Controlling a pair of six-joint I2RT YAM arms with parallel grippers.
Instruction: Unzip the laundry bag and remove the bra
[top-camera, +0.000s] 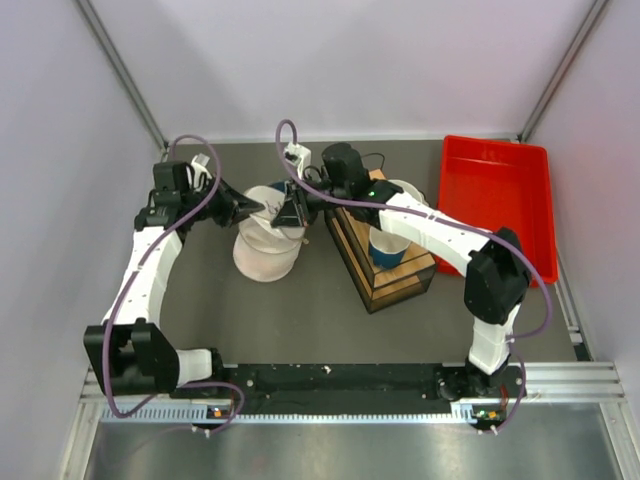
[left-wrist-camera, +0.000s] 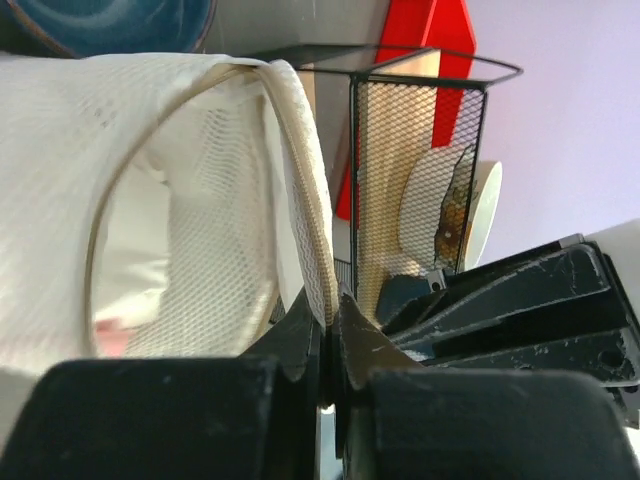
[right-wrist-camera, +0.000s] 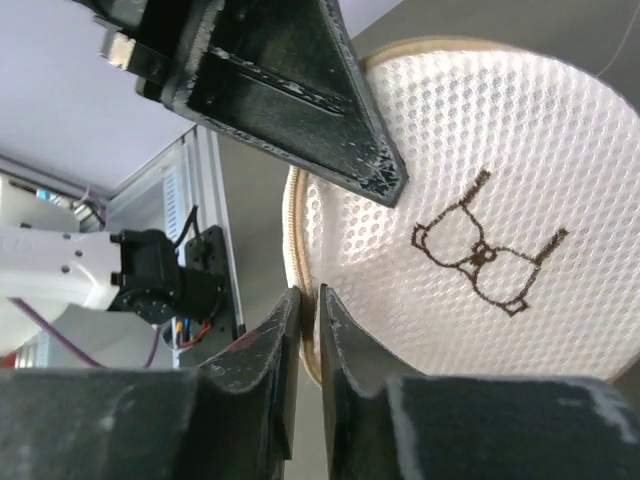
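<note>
The laundry bag (top-camera: 264, 248) is held up as a white mesh cylinder left of the table's middle. My left gripper (top-camera: 266, 208) reaches its top from the left. In the left wrist view the left gripper (left-wrist-camera: 328, 312) is shut on the bag's edge strip (left-wrist-camera: 305, 170). Pale fabric with a trace of pink (left-wrist-camera: 108, 335) shows inside the mesh; whether it is the bra I cannot tell. My right gripper (top-camera: 289, 212) meets the bag from the right. In the right wrist view the right gripper (right-wrist-camera: 308, 300) is opening around the tan rim of the round end (right-wrist-camera: 560, 150), which bears the black drawing (right-wrist-camera: 488, 262).
A wooden and wire-mesh rack (top-camera: 385, 262) holding a blue cup (top-camera: 388, 246) stands right of the bag. A white bowl (top-camera: 405, 189) sits behind it. A red tray (top-camera: 497, 205) lies at the far right. A blue bowl (left-wrist-camera: 110, 22) shows behind the bag.
</note>
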